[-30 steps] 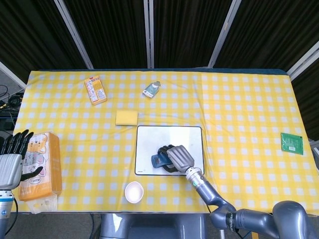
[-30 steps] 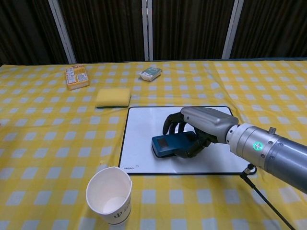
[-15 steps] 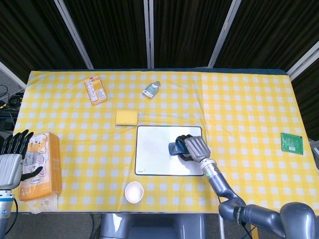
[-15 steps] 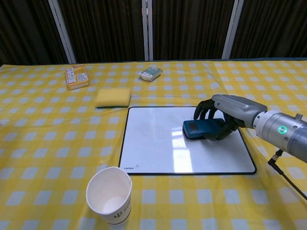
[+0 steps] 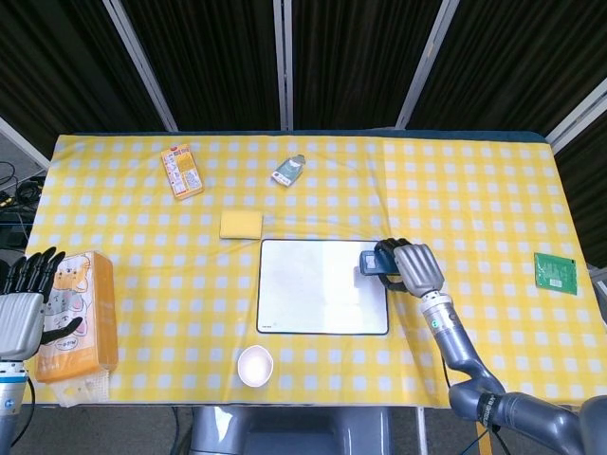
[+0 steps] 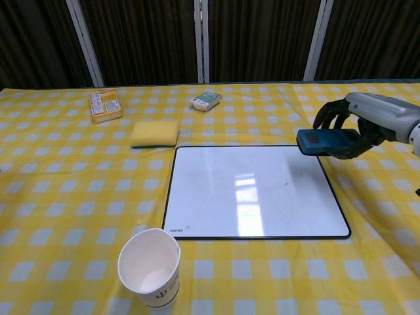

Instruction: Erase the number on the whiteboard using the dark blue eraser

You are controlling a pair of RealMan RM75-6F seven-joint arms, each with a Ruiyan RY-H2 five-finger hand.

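Note:
The whiteboard (image 5: 322,299) (image 6: 252,190) lies flat on the yellow checked cloth, and its white face shows no writing. My right hand (image 5: 410,266) (image 6: 359,125) grips the dark blue eraser (image 5: 369,263) (image 6: 321,140) and holds it lifted off the table, over the board's far right corner. The eraser's flat side faces the chest camera. My left hand (image 5: 24,308) hangs at the table's near left edge beside an orange box, fingers apart and holding nothing.
A yellow sponge (image 5: 241,225) (image 6: 155,133) lies just beyond the board's far left corner. A white paper cup (image 5: 255,365) (image 6: 149,266) stands in front of the board. An orange tissue box (image 5: 80,316), an orange packet (image 5: 181,171), a small wrapped pack (image 5: 287,171) and a green packet are also on the table.
My right hand has carried the eraser from the board's near middle, across it to the right and away from me, and lifted it off the surface at the far right corner. The left hand stayed still.

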